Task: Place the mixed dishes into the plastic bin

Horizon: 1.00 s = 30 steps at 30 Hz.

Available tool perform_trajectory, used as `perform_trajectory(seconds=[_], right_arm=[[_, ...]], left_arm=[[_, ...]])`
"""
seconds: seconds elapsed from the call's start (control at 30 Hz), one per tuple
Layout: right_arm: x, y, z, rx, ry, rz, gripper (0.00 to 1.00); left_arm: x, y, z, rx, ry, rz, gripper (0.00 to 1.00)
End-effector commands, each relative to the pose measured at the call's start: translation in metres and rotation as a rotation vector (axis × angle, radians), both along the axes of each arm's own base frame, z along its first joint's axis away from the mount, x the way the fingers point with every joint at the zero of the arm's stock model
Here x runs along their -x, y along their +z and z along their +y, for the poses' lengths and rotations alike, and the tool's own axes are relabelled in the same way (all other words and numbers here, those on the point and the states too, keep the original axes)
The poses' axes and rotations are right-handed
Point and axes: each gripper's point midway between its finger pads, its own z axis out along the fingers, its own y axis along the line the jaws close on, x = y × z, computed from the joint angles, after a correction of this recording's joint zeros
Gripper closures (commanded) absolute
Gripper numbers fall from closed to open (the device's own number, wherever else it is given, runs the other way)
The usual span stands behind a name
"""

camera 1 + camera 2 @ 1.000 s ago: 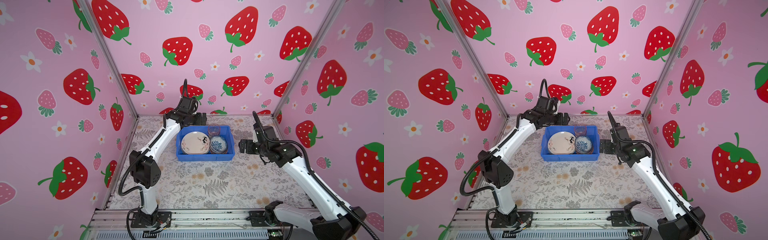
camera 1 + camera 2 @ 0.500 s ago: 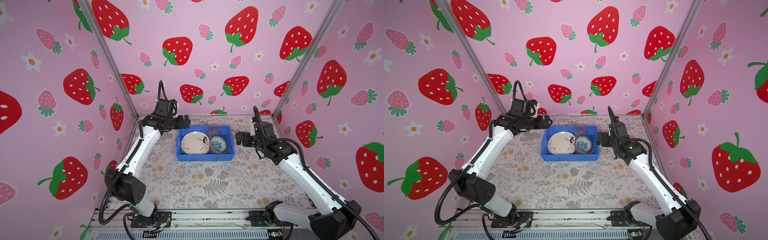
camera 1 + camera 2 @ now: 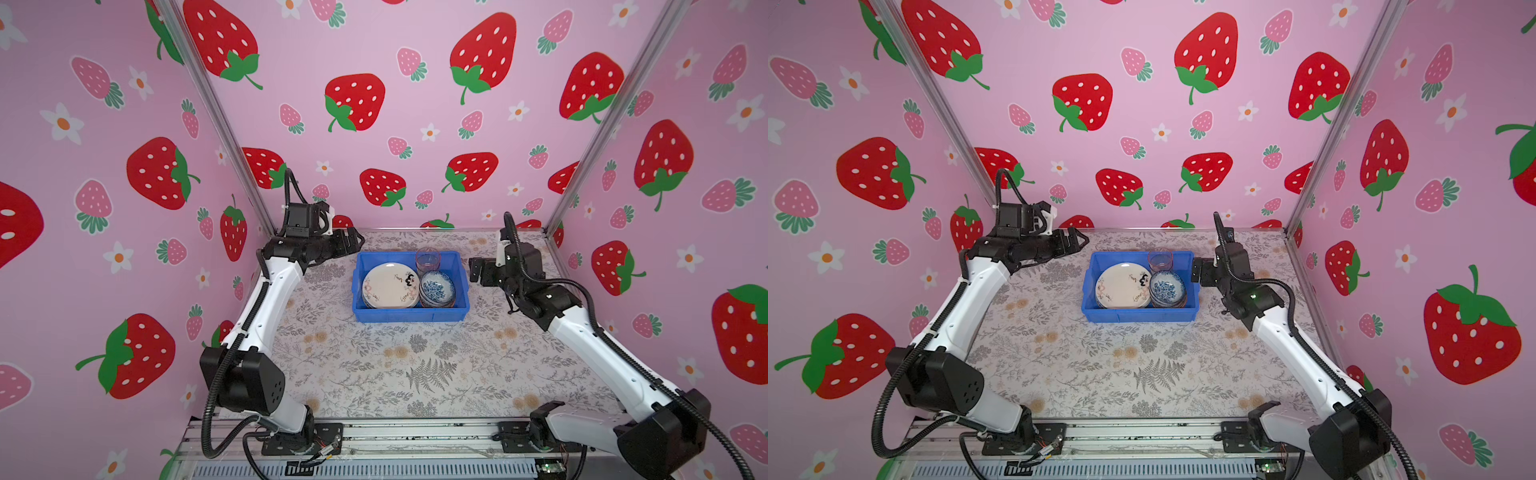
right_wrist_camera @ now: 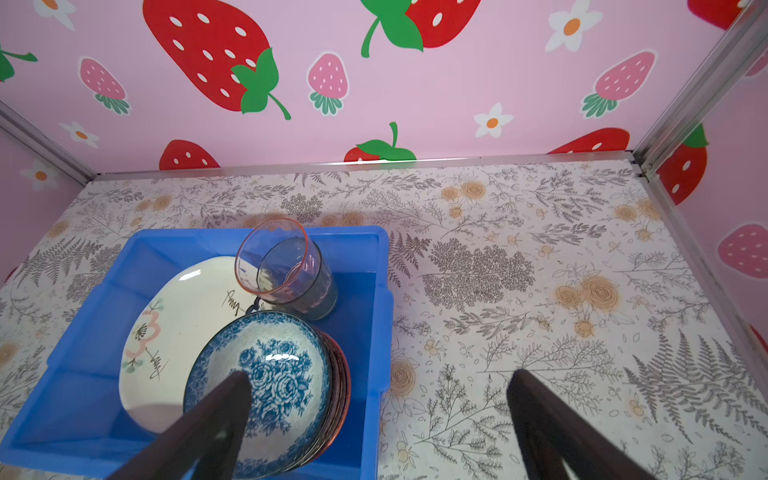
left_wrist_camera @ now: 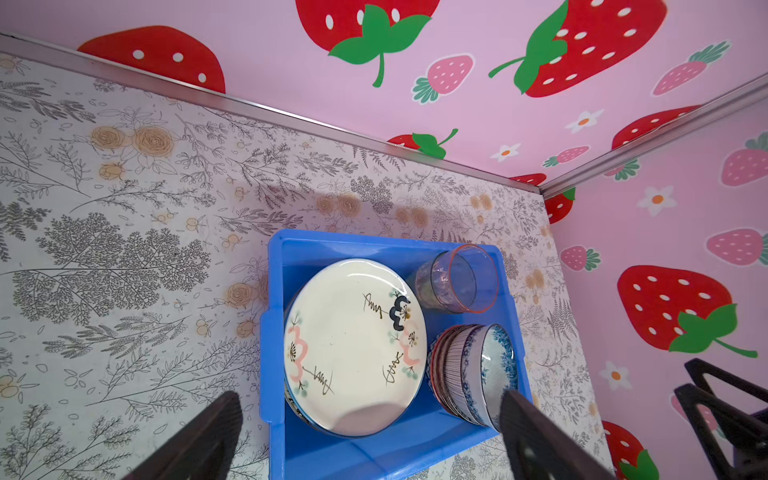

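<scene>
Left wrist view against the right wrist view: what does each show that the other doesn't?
Left wrist only: the cream plate unobstructed, the bowl stack side-on, and the right hand beyond the bin. Right wrist only: the blue rose pattern inside the top bowl, which hides part of the plate. Both: the blue bin with the plate, bowls and pink cup inside.

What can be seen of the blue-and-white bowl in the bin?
The blue-and-white bowl looks like glazed ceramic, with blue roses in its centre and a blue floral band round the rim on a pale ground. It is empty, mouth up, and rests as the top piece of a nested stack of other bowls, whose striped and reddish rims show beneath it. The stack stands inside the blue bin, at its near right corner in both top views, beside the cream floral plate and in front of the glass cup.
</scene>
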Motion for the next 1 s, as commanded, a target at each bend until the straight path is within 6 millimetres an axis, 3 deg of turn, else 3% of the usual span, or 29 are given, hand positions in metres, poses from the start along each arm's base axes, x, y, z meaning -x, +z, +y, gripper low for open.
perform_trajectory(seconds=[0.0, 0.33, 0.5, 0.63, 0.77, 0.83, 0.97], right_arm=[[-0.014, 0.003, -0.004, 0.081, -0.011, -0.072, 0.01], [-0.021, -0.033, -0.01, 0.185, 0.001, -0.172, 0.01], [-0.027, -0.043, -0.026, 0.169, -0.049, -0.186, 0.01], [-0.035, -0.057, -0.032, 0.147, -0.034, -0.181, 0.01], [-0.04, -0.069, -0.04, 0.051, -0.025, -0.183, 0.01], [-0.043, -0.073, -0.045, 0.077, -0.032, -0.186, 0.01], [-0.047, -0.084, -0.058, 0.149, -0.044, -0.176, 0.01]], left_arm=[[0.001, 0.006, 0.002, 0.011, 0.001, -0.028, 0.01], [0.01, 0.004, 0.022, -0.134, 0.115, -0.077, 0.01], [0.026, -0.02, 0.035, -0.128, 0.211, -0.061, 0.01], [0.043, -0.031, 0.05, -0.231, 0.221, -0.163, 0.01], [0.059, -0.026, 0.073, -0.292, 0.316, -0.325, 0.01], [0.063, -0.028, 0.073, -0.355, 0.277, -0.422, 0.01], [0.073, -0.046, 0.08, -0.43, 0.268, -0.414, 0.01]])
